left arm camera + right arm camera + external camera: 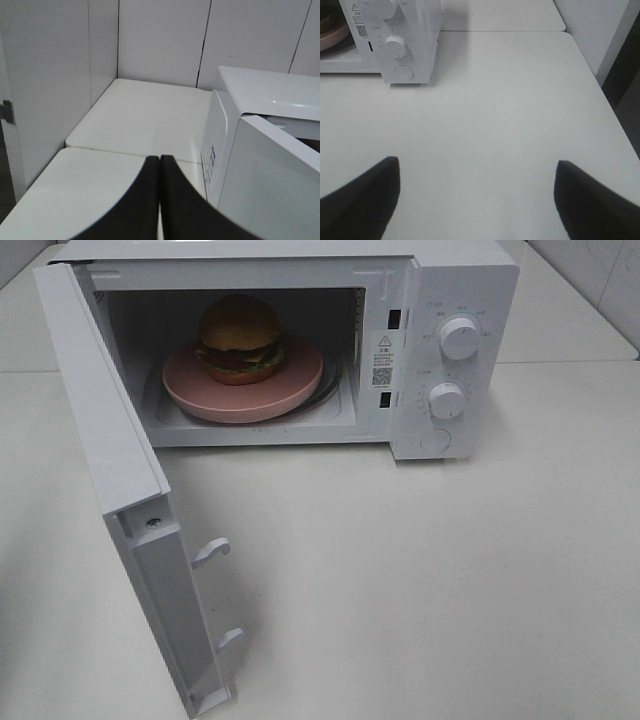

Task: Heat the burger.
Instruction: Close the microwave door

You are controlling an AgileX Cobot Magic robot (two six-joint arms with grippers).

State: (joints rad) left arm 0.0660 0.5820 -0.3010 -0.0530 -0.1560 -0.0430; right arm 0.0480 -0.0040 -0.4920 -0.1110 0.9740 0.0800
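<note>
Exterior high: glossy domed burger (240,332)

place: staged kitchen corner in a test room | evidence 1: white microwave (487,300) with two dials (460,337) stands on a plain white table (420,580) | evidence 2: same white tables butt edge to edge, seams visible | evidence 3: bare white wall panels (160,40) enclose the corner behind the tables

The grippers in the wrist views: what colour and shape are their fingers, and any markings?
The left gripper has plain matte black fingers with curved outer edges, narrowing to the tips. The right gripper has the same black fingers, wedge-shaped. No cables or markings show.
</note>
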